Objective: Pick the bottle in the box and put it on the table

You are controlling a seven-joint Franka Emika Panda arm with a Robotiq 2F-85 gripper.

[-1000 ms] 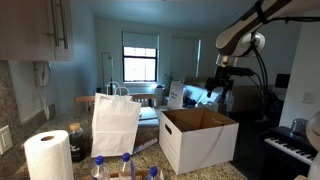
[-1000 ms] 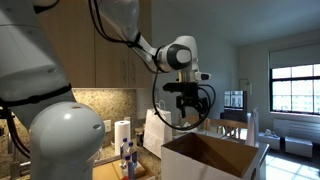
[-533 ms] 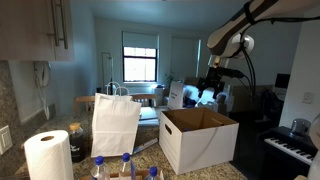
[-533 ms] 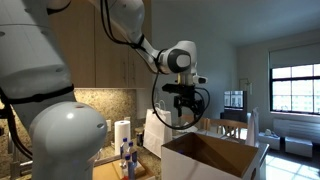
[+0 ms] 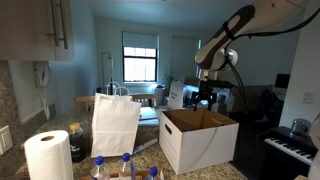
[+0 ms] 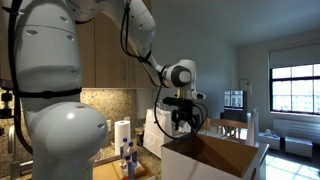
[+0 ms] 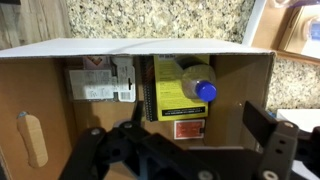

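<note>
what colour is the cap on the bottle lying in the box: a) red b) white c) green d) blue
d: in the wrist view the bottle lies on its side on a yellow spiral-bound book in the box, and its cap is plainly blue.

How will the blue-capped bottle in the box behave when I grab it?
The bottle looks like clear plastic with a rounded body, so it is probably light and apt to roll or twist in a loose grip. Its plastic looks smooth, so it may slip. It is likely not fragile.
</note>
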